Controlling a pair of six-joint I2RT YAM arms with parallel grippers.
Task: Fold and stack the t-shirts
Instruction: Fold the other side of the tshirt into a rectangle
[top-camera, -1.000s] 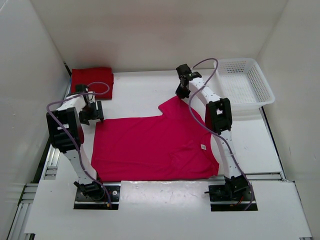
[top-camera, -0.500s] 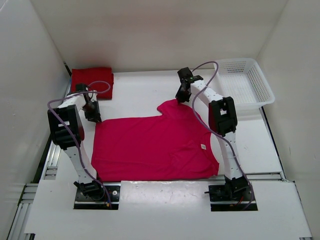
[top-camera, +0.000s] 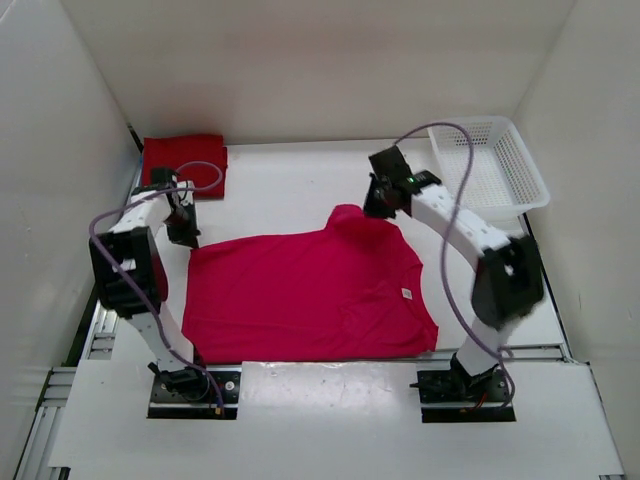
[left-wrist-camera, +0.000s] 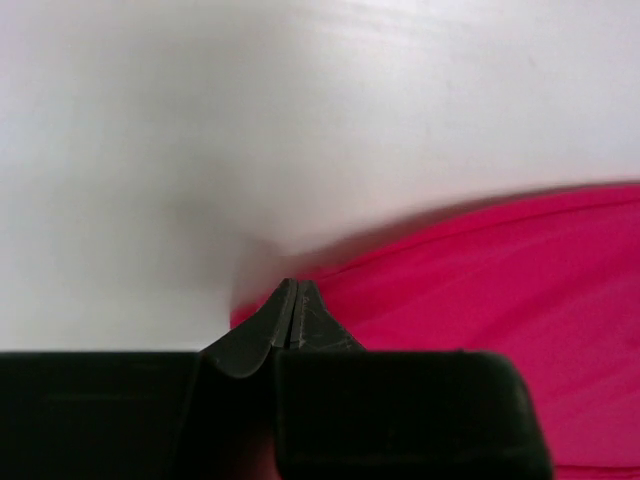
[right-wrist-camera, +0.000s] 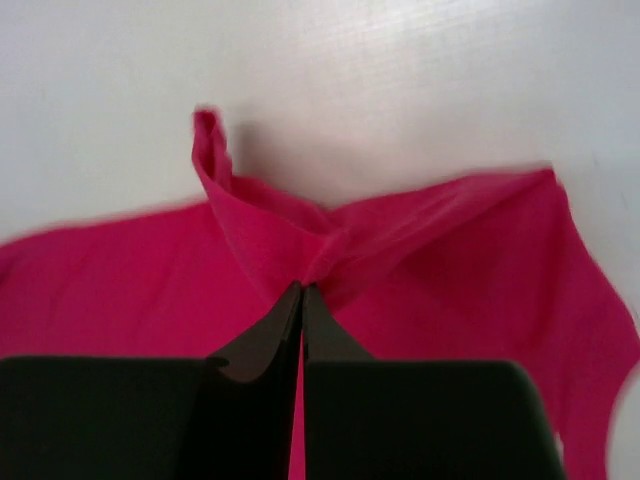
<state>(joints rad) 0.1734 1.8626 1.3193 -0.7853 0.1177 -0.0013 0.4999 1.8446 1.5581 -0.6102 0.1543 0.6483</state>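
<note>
Evidently, the right arm has been swung outward over the past second. Its elbow, which lay low over the right side of the bright pink-magenta short-sleeved cloth t-shirt (top-camera: 300, 295), is now lifted away toward the white plastic mesh basket (top-camera: 530, 180), so that side of the garment is uncovered in the top view. The right end effector (right-wrist-camera: 302, 298) is clenched on a bunched ridge of the far edge, which is drawn up into a peak, and that peak has been carried slightly to the right. The left end effector (left-wrist-camera: 293, 300) is likewise closed, with the far left corner of the cloth pinched at its tips, and that corner has stayed where it lay. The shirt is thus gripped at 2 far points and otherwise lies flat in the middle of the white desk (top-camera: 290, 180), which is judged to be spreading in preparation for the first fold. A folded dark red t-shirt (top-camera: 185, 160) rests in the far left corner, well apart from it, so 1 garment appears done. Only 2 shirts are seen in any view. The left wrist view is blurred, so the depth of that pinch cannot be told, and the sleeves cannot be made out separately.
</note>
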